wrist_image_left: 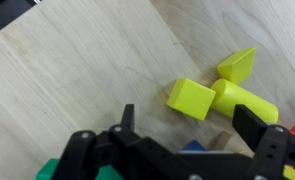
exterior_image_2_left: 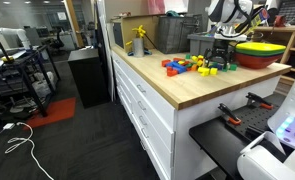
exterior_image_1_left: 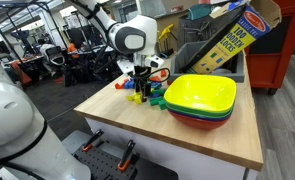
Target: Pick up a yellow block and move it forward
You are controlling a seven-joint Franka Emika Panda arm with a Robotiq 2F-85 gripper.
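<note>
In the wrist view a yellow cube block (wrist_image_left: 191,97) lies on the wooden tabletop (wrist_image_left: 77,80), touching a yellow cylinder (wrist_image_left: 243,100) with a yellow wedge (wrist_image_left: 238,65) just beyond. My gripper (wrist_image_left: 187,125) is open and empty, its fingers spread just below and either side of the yellow cube. A blue block (wrist_image_left: 192,146) peeks out between the fingers. In both exterior views the gripper (exterior_image_1_left: 139,80) (exterior_image_2_left: 223,55) hangs low over a pile of coloured blocks (exterior_image_2_left: 192,66).
Stacked yellow, green and red bowls (exterior_image_1_left: 201,100) stand next to the blocks. A block-set box (exterior_image_1_left: 227,35) and grey bins (exterior_image_2_left: 172,32) stand at the back. A green block (wrist_image_left: 49,170) sits by the gripper. The counter edge (exterior_image_1_left: 157,135) is near.
</note>
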